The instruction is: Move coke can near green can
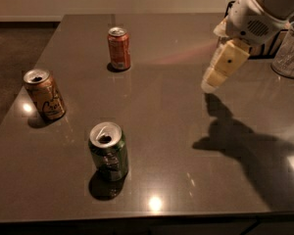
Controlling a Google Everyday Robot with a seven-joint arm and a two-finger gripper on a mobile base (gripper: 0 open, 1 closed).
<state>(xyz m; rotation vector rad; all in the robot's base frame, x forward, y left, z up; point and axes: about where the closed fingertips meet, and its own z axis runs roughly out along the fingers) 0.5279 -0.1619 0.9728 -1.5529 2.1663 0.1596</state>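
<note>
One coke can (119, 49) stands well behind the green can (109, 153); fingers (220, 68) hover at right, their spread unclear.

Red coke can (118, 49) upright far back, green can (108, 152) upright near front, pincer (209, 84) hovering right.
</note>
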